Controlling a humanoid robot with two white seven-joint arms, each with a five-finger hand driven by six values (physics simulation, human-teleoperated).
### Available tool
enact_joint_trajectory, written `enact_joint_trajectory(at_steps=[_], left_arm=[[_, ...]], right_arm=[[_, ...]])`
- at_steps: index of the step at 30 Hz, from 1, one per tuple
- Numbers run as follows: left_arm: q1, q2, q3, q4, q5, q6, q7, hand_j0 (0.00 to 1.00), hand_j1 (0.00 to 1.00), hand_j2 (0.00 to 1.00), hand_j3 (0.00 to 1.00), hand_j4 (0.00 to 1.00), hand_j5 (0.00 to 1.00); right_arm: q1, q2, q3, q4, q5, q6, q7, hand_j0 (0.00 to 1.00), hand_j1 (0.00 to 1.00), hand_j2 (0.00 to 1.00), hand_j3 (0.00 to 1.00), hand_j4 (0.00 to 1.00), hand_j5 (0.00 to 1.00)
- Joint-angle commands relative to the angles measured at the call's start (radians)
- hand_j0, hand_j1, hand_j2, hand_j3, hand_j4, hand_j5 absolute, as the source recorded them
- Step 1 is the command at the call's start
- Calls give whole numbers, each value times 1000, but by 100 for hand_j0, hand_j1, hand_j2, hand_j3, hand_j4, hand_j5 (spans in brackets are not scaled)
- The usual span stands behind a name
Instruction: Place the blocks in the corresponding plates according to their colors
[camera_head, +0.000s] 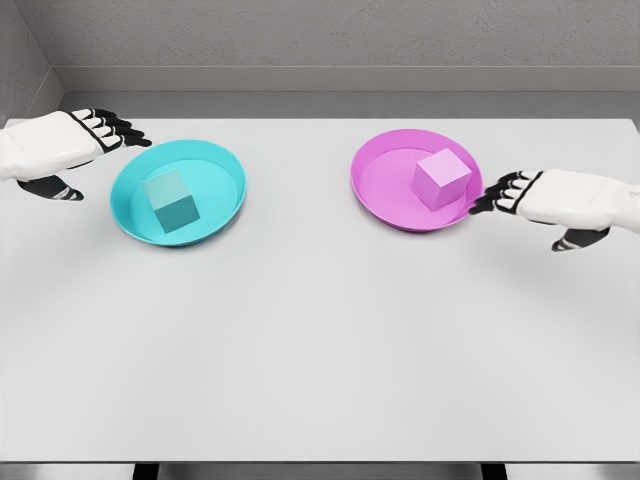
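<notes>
On the grey worktop the cyan plate holds the cyan block and the pink plate holds the pink block, each cube resting inside its matching dish, so the sorting looks done. The right hand, fingers relaxed and empty, sits just beside the pink plate's rim, where a careless pull-away could nudge the dish and slide its cube. The left hand, likewise loose and empty, hovers near the cyan plate with the same, smaller, risk.

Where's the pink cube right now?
In the head view, the pink cube sits inside the pink plate on the table's right side, just left of the right hand.
</notes>
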Motion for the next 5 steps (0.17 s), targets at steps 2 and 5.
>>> enact_joint_trajectory(at_steps=[2, 5], left_arm=[[0, 1, 1, 0, 6, 1, 1, 100, 100, 100, 100, 100, 100], [0, 0, 1, 0, 6, 1, 1, 100, 100, 100, 100, 100, 100]], right_arm=[[0, -2, -3, 2, -5, 2, 0, 100, 100, 100, 100, 100, 100], [0, -2, -3, 2, -5, 2, 0, 100, 100, 100, 100, 100, 100]])
